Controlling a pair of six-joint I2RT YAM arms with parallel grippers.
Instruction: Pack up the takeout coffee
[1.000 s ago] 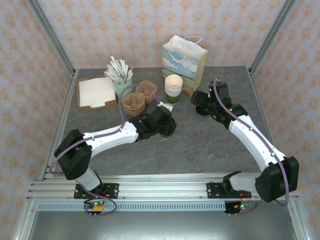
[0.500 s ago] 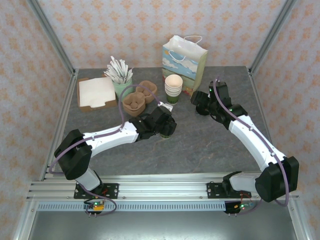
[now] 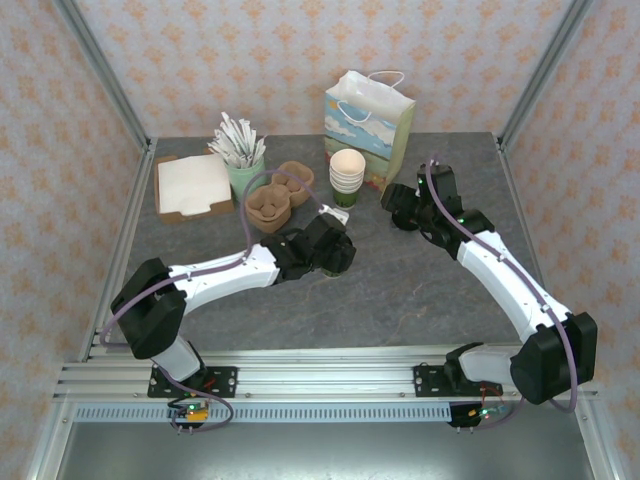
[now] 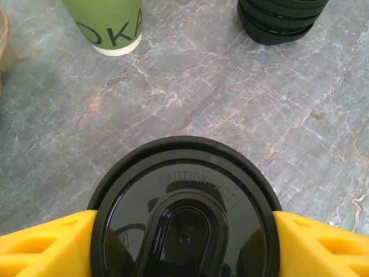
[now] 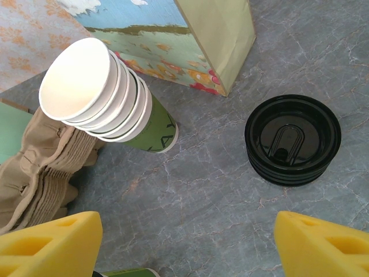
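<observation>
Grasp step I reckon: left tool [image 4: 184,231] pinches the takeout coffee [image 4: 184,190] on both sides, cup right between its yellow fingers. Meanwhile the right tool [image 5: 184,236] hangs wide open, empty. Next move probably needs a clean lift, then past the cup stack [image 3: 347,172] ahead into the bag [image 3: 368,115]

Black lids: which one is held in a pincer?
The one capping the takeout coffee, gripped by the left pincer; the other lids lie stacked, on no cup, beside the gift bag.
</observation>
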